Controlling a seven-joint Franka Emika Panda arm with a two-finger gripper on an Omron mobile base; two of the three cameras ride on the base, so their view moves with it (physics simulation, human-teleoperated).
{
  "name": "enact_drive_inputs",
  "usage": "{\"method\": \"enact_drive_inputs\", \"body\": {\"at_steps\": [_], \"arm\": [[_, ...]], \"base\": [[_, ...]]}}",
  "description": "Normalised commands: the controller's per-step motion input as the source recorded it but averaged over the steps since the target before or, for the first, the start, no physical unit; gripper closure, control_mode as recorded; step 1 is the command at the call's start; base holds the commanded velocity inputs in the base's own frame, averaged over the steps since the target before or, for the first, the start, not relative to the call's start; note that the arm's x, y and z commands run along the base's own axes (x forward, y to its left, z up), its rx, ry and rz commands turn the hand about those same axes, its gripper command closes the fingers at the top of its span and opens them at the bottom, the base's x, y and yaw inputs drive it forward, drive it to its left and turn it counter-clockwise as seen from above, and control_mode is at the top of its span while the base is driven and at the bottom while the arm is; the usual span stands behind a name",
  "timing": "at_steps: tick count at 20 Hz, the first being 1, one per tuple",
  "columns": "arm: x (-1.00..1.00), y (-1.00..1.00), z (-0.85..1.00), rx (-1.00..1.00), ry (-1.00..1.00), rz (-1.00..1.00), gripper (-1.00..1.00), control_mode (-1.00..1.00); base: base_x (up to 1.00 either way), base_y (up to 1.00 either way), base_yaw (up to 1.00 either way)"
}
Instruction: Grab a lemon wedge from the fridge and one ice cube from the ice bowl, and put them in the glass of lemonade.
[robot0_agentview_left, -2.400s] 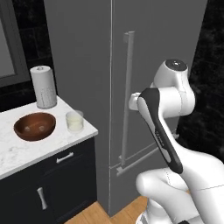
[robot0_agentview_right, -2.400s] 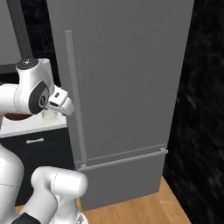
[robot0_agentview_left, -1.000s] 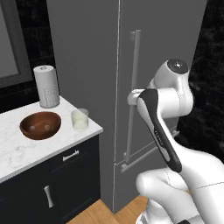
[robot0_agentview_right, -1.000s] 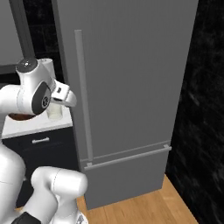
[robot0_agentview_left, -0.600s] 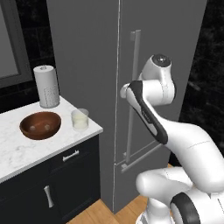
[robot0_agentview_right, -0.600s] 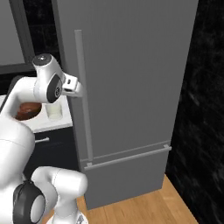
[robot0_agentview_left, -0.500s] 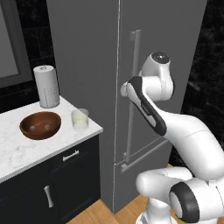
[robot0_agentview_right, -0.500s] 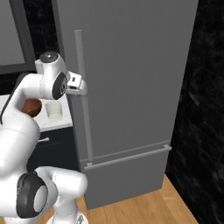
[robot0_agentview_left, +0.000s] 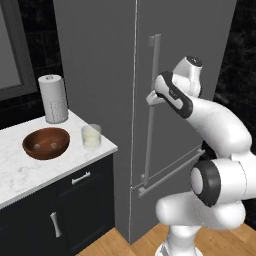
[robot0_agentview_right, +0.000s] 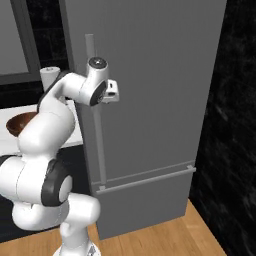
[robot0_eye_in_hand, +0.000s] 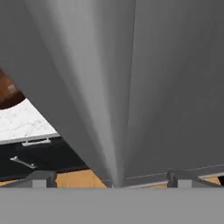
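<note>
Tall grey fridge (robot0_agentview_left: 100, 75) shut, long vertical bar handle (robot0_agentview_left: 151, 110) between spread gripper (robot0_agentview_left: 151, 98) fingers. Reddish-brown round bowl (robot0_agentview_left: 46, 143) beside clear lemonade glass (robot0_agentview_left: 91, 136) on white marble counter (robot0_agentview_left: 30, 172).

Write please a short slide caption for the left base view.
Open gripper reaches the closed fridge at its handle; ice bowl and lemonade glass wait.

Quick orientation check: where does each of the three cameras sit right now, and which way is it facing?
Left base view: behind the arm on its left, facing the closed fridge, its handle, and the counter with ice bowl and glass; the arm rises at right.
Right base view: behind on the right, facing the fridge front; the arm rises at left.
Hand view: on the hand, close to the handle, between the open gripper.
Both base views share the fridge, handle and ice bowl.
</note>
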Motion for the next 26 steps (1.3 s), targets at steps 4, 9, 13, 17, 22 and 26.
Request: {"method": "enact_drive_inputs", "body": {"at_steps": [4,9,13,17,22,26], "arm": [[0.90,0.01,-0.40,0.00,0.00,0.29,-1.00,-1.00],[0.64,0.15,-0.30,0.00,0.00,0.22,-1.00,-1.00],[0.08,0.38,-0.23,0.00,-0.08,0.04,-1.00,-1.00],[-0.29,0.34,-0.14,0.00,-0.27,-0.02,-1.00,-1.00],[0.15,0.46,-0.02,0.00,-0.19,-0.08,-1.00,-1.00],[0.72,0.58,-0.09,0.00,0.00,-0.14,-1.00,-1.00]], "base": [[0.00,0.00,0.00],[0.00,0.00,0.00],[0.00,0.00,0.00],[0.00,0.00,0.00],[0.00,0.00,0.00],[0.00,0.00,0.00]]}}
